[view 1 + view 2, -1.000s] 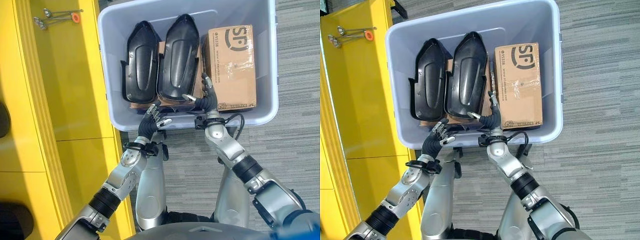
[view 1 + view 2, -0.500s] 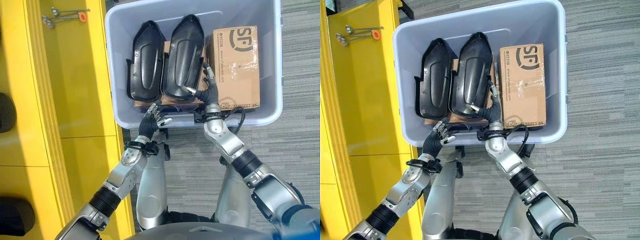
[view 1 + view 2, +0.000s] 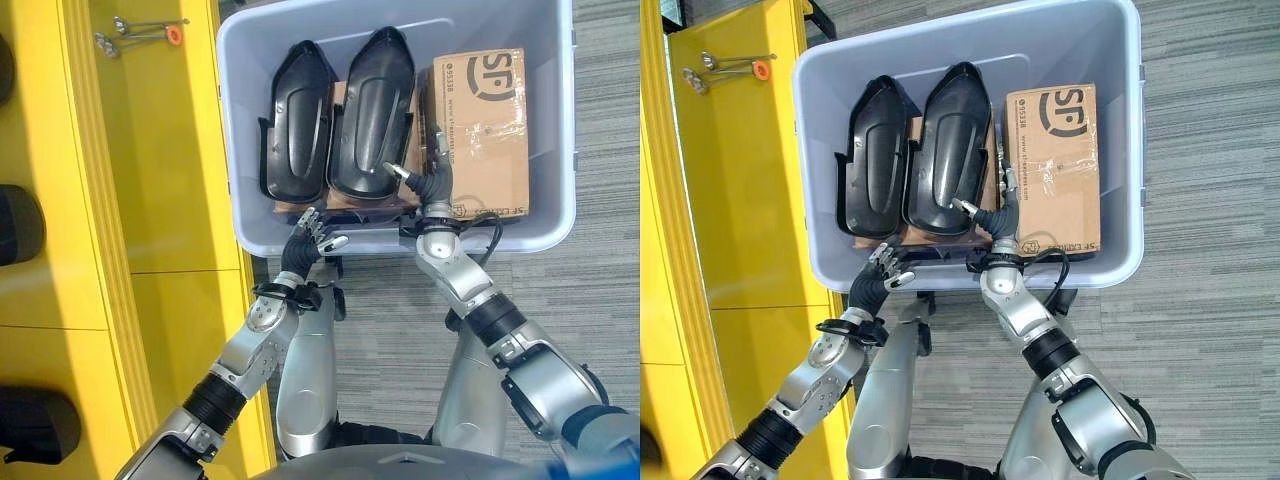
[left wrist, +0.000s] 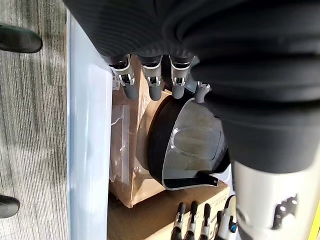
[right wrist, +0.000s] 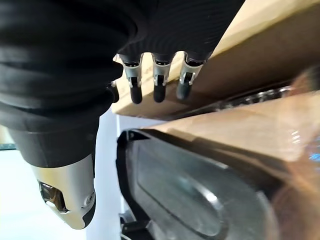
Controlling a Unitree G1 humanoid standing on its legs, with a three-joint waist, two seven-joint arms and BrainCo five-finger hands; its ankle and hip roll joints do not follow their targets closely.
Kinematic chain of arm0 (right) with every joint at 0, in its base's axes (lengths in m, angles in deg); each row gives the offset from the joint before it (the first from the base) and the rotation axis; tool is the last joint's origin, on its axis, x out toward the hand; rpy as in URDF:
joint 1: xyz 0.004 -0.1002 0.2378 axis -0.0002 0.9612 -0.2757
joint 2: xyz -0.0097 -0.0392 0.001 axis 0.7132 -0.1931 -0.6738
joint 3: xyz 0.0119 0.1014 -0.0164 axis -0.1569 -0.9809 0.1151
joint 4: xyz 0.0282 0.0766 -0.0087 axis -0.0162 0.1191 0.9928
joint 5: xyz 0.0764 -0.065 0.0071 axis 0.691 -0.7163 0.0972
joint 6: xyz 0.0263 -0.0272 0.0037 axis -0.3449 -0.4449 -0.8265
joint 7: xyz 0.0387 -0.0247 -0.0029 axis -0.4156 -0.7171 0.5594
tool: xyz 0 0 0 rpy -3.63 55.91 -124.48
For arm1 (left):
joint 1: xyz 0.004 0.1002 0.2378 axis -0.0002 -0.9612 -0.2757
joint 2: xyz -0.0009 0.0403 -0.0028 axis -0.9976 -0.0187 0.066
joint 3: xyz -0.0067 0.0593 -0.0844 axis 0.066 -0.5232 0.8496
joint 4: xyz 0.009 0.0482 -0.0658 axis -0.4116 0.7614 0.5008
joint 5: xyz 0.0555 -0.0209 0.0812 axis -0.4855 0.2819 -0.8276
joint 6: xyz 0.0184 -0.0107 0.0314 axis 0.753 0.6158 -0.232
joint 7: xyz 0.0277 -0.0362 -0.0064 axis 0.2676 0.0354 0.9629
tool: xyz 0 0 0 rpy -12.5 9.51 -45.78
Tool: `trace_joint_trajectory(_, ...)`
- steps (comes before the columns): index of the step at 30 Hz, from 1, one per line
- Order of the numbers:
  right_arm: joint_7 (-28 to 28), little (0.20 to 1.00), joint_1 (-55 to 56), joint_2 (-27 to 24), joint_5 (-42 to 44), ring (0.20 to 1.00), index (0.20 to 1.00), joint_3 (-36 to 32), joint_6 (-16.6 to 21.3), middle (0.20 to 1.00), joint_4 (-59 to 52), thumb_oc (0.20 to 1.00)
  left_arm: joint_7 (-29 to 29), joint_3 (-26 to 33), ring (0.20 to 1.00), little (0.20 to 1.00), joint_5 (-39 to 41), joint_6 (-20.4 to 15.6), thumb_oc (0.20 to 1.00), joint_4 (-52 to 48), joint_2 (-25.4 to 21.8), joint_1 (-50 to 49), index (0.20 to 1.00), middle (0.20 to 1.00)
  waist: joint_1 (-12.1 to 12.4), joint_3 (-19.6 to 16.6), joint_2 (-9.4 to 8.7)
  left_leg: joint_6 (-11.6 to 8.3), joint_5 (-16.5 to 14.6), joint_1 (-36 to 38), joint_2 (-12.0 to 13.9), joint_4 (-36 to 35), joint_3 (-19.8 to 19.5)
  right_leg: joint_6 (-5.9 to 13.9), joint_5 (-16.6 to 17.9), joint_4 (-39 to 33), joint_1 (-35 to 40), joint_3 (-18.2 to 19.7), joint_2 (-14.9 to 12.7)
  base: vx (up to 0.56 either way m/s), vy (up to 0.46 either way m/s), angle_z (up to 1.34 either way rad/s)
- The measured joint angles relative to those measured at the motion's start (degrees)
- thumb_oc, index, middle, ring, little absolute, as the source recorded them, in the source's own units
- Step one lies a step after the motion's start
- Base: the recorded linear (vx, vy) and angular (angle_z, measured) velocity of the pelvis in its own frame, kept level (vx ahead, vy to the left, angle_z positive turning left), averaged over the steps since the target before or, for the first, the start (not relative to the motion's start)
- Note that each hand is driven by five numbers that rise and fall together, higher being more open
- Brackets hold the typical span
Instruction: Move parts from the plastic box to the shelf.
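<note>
A pale grey plastic box stands on the floor and holds two black moulded parts, one on the left and one on the right, beside a cardboard carton. My right hand is inside the box, in the gap between the right black part and the carton, fingers straight and holding nothing. My left hand hovers at the box's near rim with relaxed fingers, just short of the left black part. The yellow shelf runs along the left.
Metal tools with an orange ring lie at the shelf's far end. Dark rounded objects sit along the shelf's left edge. Grey carpet surrounds the box on the right.
The whole view has shifted a little. My right hand has edged deeper into the box toward the gap by the carton. The left hand stays at the near rim.
</note>
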Motion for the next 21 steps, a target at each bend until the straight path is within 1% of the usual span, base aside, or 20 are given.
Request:
trace_joint_trajectory(5, 0.1, 1.000, -1.6, 0.0, 2.7, 1.000, 1.000, -0.3, 0.3, 1.000, 0.5, 1.000, -0.1, 0.0, 1.000, 1.000, 0.0, -0.2, 1.000, 0.0, 0.0, 0.3, 1.000, 1.000, 0.1, -0.1, 0.10, 0.02, 0.0, -1.3, 0.0, 0.0, 0.0, 0.02, 0.0, 0.2, -1.4, 0.0, -0.1, 0.00, 0.024, 0.00)
trace_joint_trajectory(10, 0.1, 1.000, -2.3, 0.0, 1.3, 1.000, 1.000, 0.1, 0.2, 1.000, 2.2, 1.000, 0.0, 0.0, 1.000, 1.000, 0.6, -0.5, 1.000, 0.0, 0.1, 1.0, 1.000, 1.000, 0.2, 0.0, 0.55, 0.07, 0.1, -2.2, -0.3, 0.2, -0.2, 0.23, -0.2, 1.0, -2.4, 0.0, -0.4, 0.00, 0.037, 0.03)
trace_joint_trajectory(13, 0.1, 1.000, -2.6, 0.0, -4.0, 1.000, 1.000, 0.2, -1.6, 1.000, 2.1, 1.000, -0.1, 0.0, 1.000, 1.000, 2.1, -0.6, 1.000, 0.0, 0.1, 1.1, 1.000, 1.000, 0.3, 0.0, 0.70, 0.07, 0.1, -2.2, -0.4, 0.1, -0.4, 0.44, -0.4, 1.4, -2.4, -0.1, -0.5, 0.00, 0.031, 0.03)
trace_joint_trajectory(17, -0.3, 1.000, -3.4, -0.1, -5.9, 1.000, 1.000, 0.7, -4.5, 1.000, 2.2, 1.000, -0.1, 0.1, 1.000, 1.000, 2.3, -0.7, 1.000, 0.0, 0.1, 1.1, 1.000, 1.000, 0.4, 0.0, 0.74, 0.05, 0.1, -2.2, -0.5, 0.2, -0.5, 0.17, -1.0, 2.1, -2.7, -0.1, -0.7, 0.00, 0.009, 0.02)
trace_joint_trajectory(21, -0.6, 1.000, -5.3, -0.3, -9.4, 1.000, 1.000, 1.2, -7.2, 1.000, 5.2, 1.000, -0.5, 0.1, 1.000, 1.000, 2.5, -1.2, 1.000, 0.1, 0.1, 1.2, 1.000, 1.000, 1.0, -0.1, 0.93, 0.00, 0.2, -3.1, -0.5, 0.6, -1.2, -0.02, -1.6, 3.0, -3.4, -0.3, -0.7, 0.00, -0.004, 0.03)
